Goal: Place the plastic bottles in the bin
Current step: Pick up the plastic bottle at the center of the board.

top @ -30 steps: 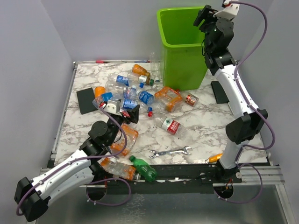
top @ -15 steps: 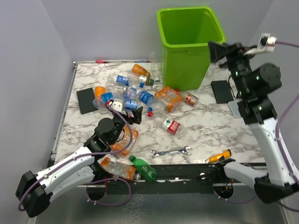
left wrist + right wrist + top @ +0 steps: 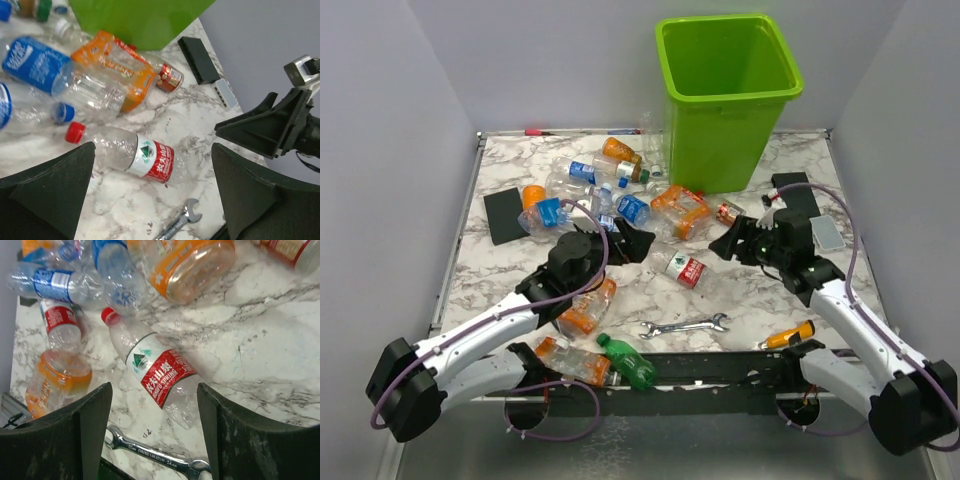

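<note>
My left gripper (image 3: 152, 150) and right gripper (image 3: 155, 390) gape empty; the Nongfu Spring bottle (image 3: 160, 375) lies flat, red cap (image 3: 109, 315) toward other bottles (image 3: 70, 285).

White arm links (image 3: 480, 335), black joints (image 3: 395, 385), purple cables (image 3: 606, 250).

The left end effector (image 3: 628, 242) and right end effector (image 3: 728, 243) hover low, facing each other, both spread wide.

**Marble counter (image 3: 750, 295) boxed in by pale walls**

The counter was white stone veined in grey, lit softly and evenly with no hard shadows. Plain grey-lilac walls (image 3: 540, 60) rose behind the counter and along both its sides. A metal rail (image 3: 880, 372) edged the counter's near side, and below it lay a dull grey floor (image 3: 670, 450).
</note>
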Available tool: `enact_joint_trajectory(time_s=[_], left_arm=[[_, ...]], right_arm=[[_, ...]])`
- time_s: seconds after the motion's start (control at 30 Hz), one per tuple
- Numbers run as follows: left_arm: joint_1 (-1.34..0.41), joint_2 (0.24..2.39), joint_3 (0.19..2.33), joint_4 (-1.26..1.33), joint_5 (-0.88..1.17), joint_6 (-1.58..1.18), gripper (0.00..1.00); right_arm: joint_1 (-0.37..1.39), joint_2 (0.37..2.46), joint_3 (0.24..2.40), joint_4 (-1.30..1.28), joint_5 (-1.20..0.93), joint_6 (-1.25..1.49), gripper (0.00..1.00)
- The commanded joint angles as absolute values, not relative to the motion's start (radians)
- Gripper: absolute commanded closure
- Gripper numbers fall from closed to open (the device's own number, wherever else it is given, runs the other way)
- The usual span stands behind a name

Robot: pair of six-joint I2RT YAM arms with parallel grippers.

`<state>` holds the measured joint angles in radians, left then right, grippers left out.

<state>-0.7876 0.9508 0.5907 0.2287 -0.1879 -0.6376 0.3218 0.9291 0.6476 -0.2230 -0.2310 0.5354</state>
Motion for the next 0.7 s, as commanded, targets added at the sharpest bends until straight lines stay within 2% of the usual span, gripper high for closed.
enact_joint_trajectory(time_s=[0.0,0.23,0.67], left_arm=[[-0.796,1.033,0.557,0.234,-0.115,-0.897,0.01],[-0.820,1.173,0.566,0.247,-0.066,-0.904,0.01],[-0.832,1.367,0.578,0.307,-0.010,-0.941,0.01]], right_arm=[[0.327,1.027,0.632,-0.137,-0.356,0.534,0.27],[0.328,1.209,0.605,-0.017,-0.432,0.546,0.24],[0.438,1.302,0.535,0.086,-0.416,0.592,0.25]])
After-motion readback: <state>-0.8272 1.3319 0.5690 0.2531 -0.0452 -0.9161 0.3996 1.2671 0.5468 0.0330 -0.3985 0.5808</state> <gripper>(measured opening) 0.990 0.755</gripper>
